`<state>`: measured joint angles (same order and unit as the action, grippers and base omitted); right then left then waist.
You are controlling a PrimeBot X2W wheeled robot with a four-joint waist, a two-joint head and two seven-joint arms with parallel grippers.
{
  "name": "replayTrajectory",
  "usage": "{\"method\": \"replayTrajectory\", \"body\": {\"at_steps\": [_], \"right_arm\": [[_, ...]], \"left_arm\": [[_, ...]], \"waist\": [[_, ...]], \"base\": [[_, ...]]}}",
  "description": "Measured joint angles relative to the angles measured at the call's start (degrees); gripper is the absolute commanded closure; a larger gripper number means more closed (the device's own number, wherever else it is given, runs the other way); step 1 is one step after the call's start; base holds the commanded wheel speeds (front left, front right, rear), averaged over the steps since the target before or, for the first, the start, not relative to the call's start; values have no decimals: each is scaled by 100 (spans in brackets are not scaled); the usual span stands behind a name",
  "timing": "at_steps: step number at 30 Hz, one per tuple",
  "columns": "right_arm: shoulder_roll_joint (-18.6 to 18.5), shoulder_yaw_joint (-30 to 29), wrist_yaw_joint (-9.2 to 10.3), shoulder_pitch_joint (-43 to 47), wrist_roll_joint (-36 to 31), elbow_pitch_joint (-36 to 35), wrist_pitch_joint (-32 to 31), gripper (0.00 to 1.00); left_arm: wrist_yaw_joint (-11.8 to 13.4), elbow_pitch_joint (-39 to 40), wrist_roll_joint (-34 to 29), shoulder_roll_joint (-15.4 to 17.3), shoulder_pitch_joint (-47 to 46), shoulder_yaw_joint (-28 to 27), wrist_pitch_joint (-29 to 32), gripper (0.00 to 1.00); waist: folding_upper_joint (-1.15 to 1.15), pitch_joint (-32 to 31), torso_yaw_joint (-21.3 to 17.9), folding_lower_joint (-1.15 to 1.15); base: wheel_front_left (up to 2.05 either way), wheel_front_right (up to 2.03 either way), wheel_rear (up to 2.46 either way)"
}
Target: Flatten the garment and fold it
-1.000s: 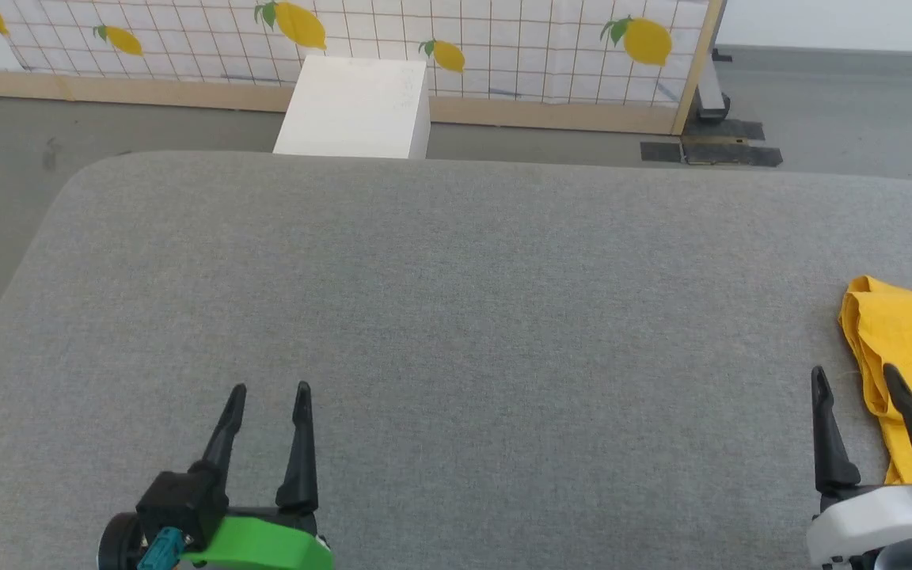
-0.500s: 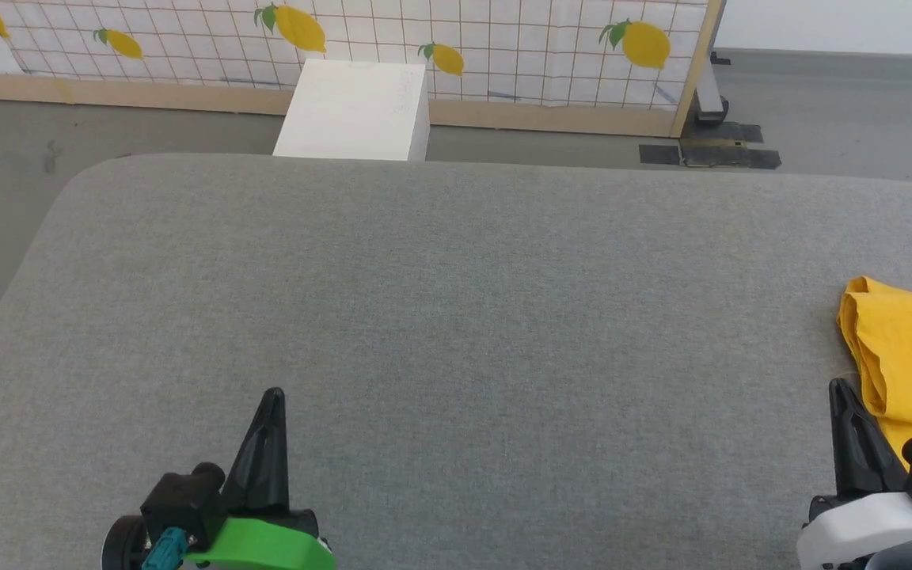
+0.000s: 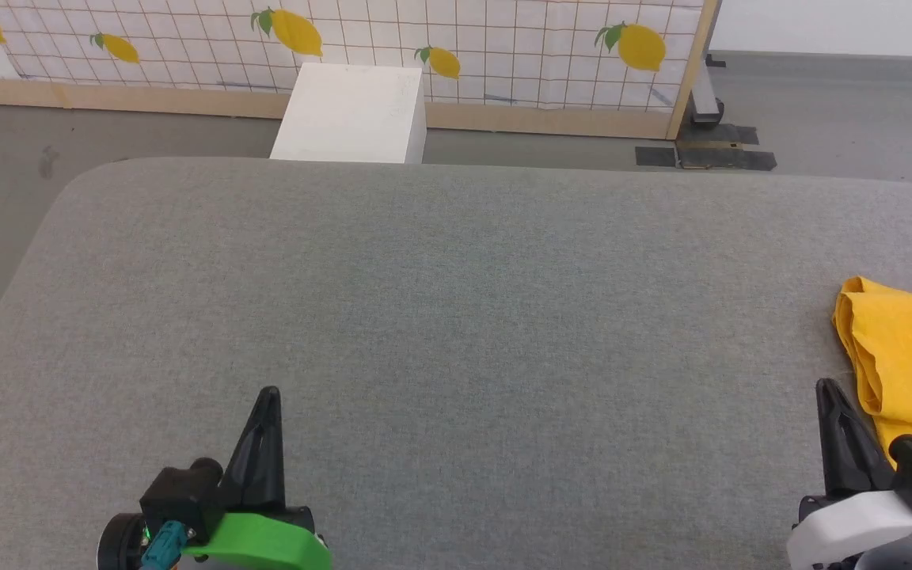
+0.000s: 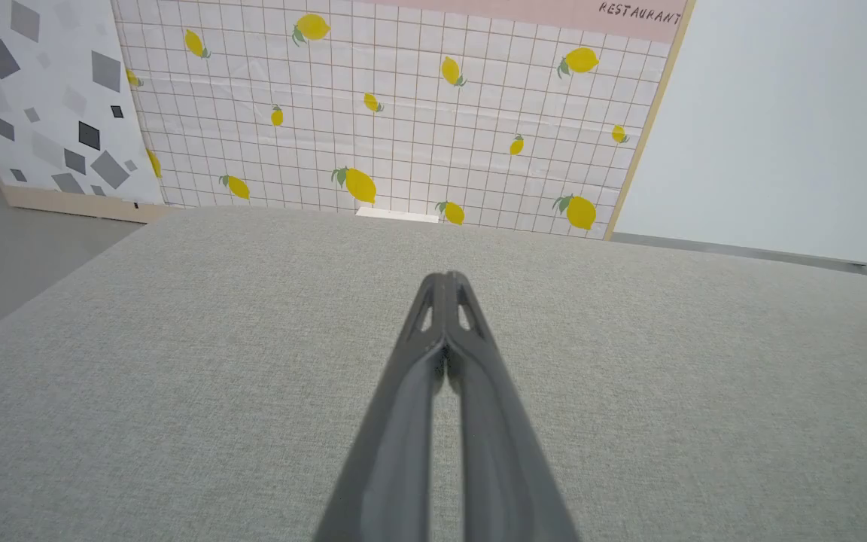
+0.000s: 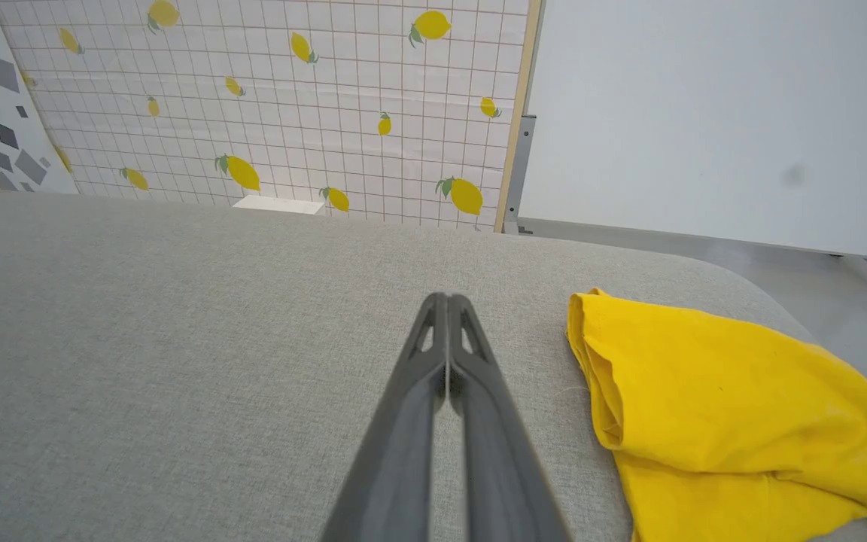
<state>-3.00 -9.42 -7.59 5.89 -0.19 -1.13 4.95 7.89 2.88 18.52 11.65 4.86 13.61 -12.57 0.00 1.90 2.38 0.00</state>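
Both of the robot's grippers are pressed fully together over a grey fabric-covered table (image 3: 456, 269), holding nothing. The left gripper (image 3: 268, 393), mounted on a green wrist housing at the lower left of the head view, shows its two dark fingers meeting along their tips with bare cloth on every side. The right gripper (image 3: 823, 385), on a white housing at the lower right, is likewise closed to a single point. In the right wrist view a strip of bare table separates its fingers from the garment (image 5: 704, 391), so it lies just beside the cloth without touching it.

The garment, a bright yellow T-shirt, sits crumpled and folded over on itself at the table's right edge, on the outer side of the right gripper and well apart from the left one. Its print cannot be made out from these angles. A small corner of yellow appears at the far right of the left wrist view.

Both grippers point forward, away from the robot and across the table, at a low, shallow angle to the surface. Their tips do not rest on the cloth. Beyond the table's far edge stand a white box (image 3: 349, 115) on the grey floor and a lemon-print grid panel (image 3: 503, 39)
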Motion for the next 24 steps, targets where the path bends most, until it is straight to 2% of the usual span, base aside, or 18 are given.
{"method": "replayTrajectory", "body": {"at_steps": [24], "right_arm": [[0,207,0,-119,0,18,-99,100]], "left_arm": [[-180,-55,-404,-200,-30,-307,291,100]], "waist": [[0,-43,-54,0]], "base": [[0,0,0]]}}
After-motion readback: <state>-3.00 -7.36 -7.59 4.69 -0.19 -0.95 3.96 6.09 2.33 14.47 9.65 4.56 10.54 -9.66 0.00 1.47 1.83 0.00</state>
